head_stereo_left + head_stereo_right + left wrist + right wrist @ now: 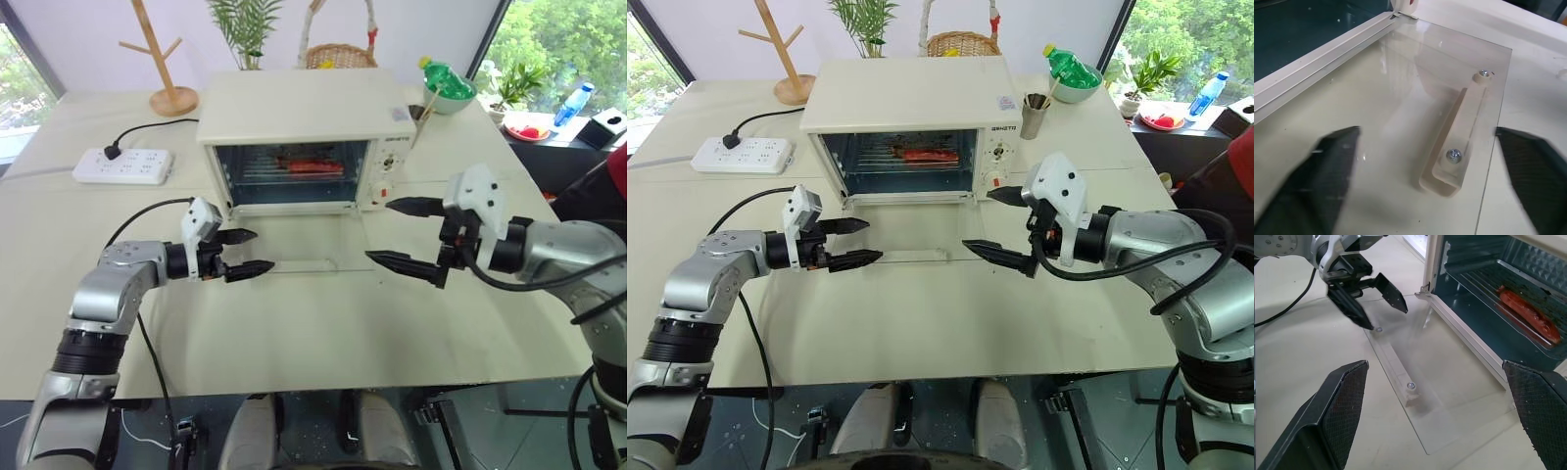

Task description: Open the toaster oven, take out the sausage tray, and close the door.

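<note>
Left tool [245, 254] is hovering with its fingers spread, gripping nothing, just above the left end of the door's handle [1457, 139]. Right tool [402, 235] is also standing wide open and empty, hanging above the door's right front corner. The door [1449, 401] is lying fully down, flat on the bench [323, 333], its clear glass edge reaching toward the robot. Between the two tools the door's middle is lying uncovered. The toaster oven [304, 108] is standing open behind it, its mouth unobstructed. The sausage tray [1528, 318] is sitting on the rack inside, toward the back, with red-brown sausage on it. A power strip [122, 164] is lying well apart, left of the oven.
</note>
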Robot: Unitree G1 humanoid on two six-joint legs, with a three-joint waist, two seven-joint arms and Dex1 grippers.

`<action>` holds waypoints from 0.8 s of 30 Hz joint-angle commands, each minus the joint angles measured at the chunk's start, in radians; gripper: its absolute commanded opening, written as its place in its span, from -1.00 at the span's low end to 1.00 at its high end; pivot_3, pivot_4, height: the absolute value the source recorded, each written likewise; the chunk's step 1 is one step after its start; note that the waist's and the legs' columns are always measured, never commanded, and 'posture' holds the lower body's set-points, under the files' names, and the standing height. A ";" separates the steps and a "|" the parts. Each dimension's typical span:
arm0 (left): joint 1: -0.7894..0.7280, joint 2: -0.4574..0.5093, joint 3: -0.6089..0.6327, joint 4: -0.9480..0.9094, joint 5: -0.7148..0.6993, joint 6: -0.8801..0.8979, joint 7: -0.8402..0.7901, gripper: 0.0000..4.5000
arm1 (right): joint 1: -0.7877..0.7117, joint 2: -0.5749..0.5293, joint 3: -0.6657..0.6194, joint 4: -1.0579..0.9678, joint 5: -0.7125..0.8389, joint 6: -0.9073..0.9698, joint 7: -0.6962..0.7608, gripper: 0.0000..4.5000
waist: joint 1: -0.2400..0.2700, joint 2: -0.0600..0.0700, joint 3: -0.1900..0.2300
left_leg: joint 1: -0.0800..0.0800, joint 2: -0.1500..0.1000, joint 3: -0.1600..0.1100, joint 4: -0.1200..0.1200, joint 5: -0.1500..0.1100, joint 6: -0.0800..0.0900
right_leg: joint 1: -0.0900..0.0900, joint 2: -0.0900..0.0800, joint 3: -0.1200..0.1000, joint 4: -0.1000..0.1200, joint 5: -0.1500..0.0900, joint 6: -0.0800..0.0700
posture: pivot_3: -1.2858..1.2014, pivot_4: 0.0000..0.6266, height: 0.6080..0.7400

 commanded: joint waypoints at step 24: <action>-0.043 0.217 0.262 -0.193 -0.231 0.173 0.008 0.99 | -0.169 0.103 0.273 0.150 -0.318 -0.267 -0.078 1.00 | -0.013 0.000 0.001 | 0.000 0.002 0.001 -0.001 0.000 0.000 | -0.001 0.001 0.000 0.000 -0.001 -0.001 | 0.03 -0.52 1.00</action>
